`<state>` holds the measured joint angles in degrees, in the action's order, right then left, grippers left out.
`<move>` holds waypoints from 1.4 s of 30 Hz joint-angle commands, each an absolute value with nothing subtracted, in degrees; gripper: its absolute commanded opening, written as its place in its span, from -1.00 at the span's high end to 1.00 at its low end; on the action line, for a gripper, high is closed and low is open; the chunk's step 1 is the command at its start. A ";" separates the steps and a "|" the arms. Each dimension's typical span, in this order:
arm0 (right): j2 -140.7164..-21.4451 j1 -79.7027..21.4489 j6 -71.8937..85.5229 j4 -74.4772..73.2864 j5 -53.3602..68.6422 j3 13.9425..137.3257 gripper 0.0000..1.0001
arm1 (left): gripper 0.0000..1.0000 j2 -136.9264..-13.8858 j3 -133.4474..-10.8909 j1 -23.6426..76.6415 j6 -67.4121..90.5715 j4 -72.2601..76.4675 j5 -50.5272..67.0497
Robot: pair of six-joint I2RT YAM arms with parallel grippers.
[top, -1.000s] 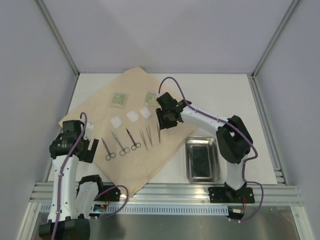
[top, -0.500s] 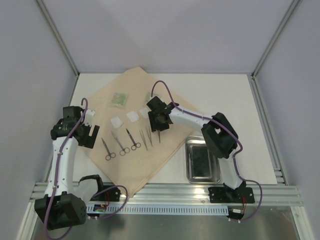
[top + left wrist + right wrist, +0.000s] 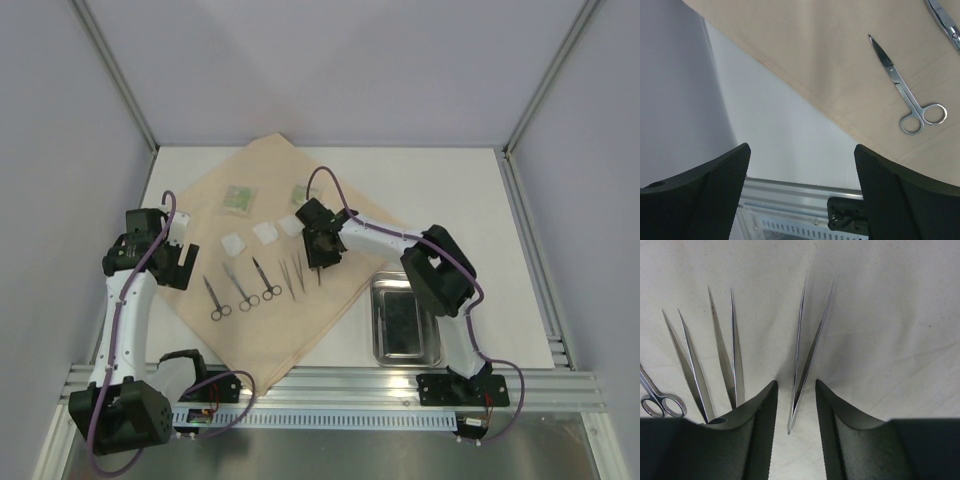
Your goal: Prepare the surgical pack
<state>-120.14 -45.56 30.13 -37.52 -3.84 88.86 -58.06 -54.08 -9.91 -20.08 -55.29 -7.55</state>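
Tan cloth (image 3: pixel 270 335) lay spread below; right gripper (image 3: pixel 796 390) straddled one pair of tweezers (image 3: pixel 809 347), jaws parted, a finger each side, apparently lined up to pinch.

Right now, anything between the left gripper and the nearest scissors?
Only white table and bare tan cloth between the left gripper and the scissors; the left wrist view shows it.

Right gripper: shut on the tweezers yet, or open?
Open. The right gripper straddles the rightmost tweezers; the wrist view shows gaps on both sides.
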 commanded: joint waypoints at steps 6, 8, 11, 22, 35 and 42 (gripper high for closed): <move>-121.20 -45.35 30.94 -34.37 -3.17 87.98 0.54 | -0.89 -56.34 -53.79 -10.37 -21.44 -54.75 -7.47; -120.68 -45.35 30.94 -34.45 -3.16 87.98 0.74 | -0.89 -56.08 -53.53 -10.37 -21.71 -54.84 -7.91; -119.45 -45.35 30.67 -35.59 -4.48 88.50 0.98 | -0.89 -55.90 -53.70 -10.46 -21.71 -55.19 -7.91; -105.41 -45.35 29.79 -41.73 -8.70 88.07 0.99 | -0.89 -57.47 -56.86 -10.37 -21.01 -57.83 -1.33; -75.34 -46.76 43.05 -53.62 -17.49 55.75 0.99 | -0.87 -58.71 -59.68 -10.37 -23.03 -60.12 5.54; -65.21 -46.85 46.32 -46.58 -14.77 40.52 0.99 | -0.88 -55.64 -58.62 -10.37 -23.03 -60.82 5.01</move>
<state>-66.61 -46.48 43.22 -51.51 -14.90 42.11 -57.58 -58.67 -9.91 -22.33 -59.48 4.08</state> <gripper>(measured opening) 0.014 0.938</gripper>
